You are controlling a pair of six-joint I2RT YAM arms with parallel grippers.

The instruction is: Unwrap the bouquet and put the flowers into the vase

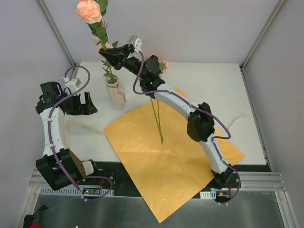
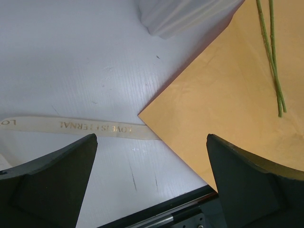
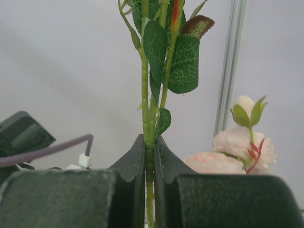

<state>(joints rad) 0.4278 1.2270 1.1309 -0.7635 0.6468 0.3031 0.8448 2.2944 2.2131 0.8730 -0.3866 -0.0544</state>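
A rose [image 1: 89,10] is gripped upright by its stem in the tightly closed right pincer [image 1: 107,51] just above the vase [image 1: 115,95] — presumably so the stem can be fed straight down — while the left pincer [image 1: 81,103] is spread wide, empty, beside it.

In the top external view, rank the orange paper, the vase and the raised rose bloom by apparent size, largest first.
1. orange paper sheet: by far the largest.
2 and 3, unranked: vase and peach rose bloom. They look about alike, and the bloom sits high, nearer the camera, so its apparent size may be inflated.
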